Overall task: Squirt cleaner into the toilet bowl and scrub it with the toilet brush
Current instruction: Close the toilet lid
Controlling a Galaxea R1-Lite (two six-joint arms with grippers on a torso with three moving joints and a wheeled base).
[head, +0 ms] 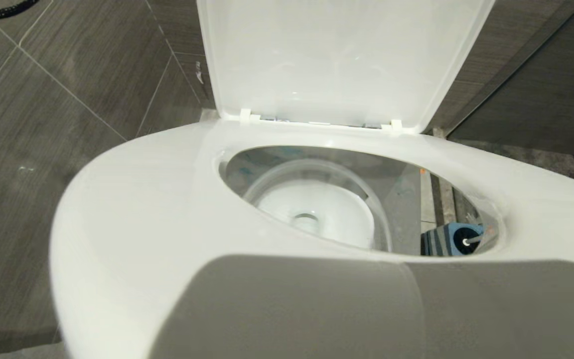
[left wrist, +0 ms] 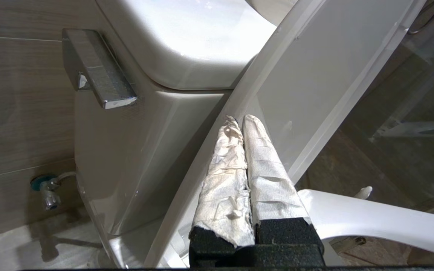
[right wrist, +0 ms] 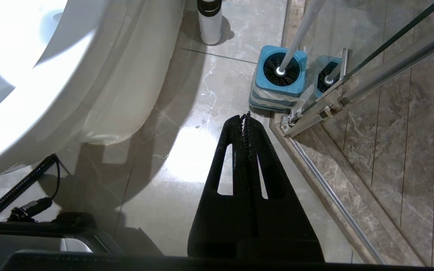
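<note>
Cloth-wrapped left gripper against raised lid

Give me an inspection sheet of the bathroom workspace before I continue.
Surface: glossy stone-tile floor.
Job's things: toilet bowl, lid raised; toilet brush standing in blue holder; cleaner, white bottle on floor beside toilet.
Clutter: nothing seen.
Pincers: left pincer shut, white-wrapped, beside raised lid; right pincer shut, above floor near holder.
Cables: black cable on floor beside toilet base.
Surroundings: glass shower door, chrome flush lever, wall valve.
</note>
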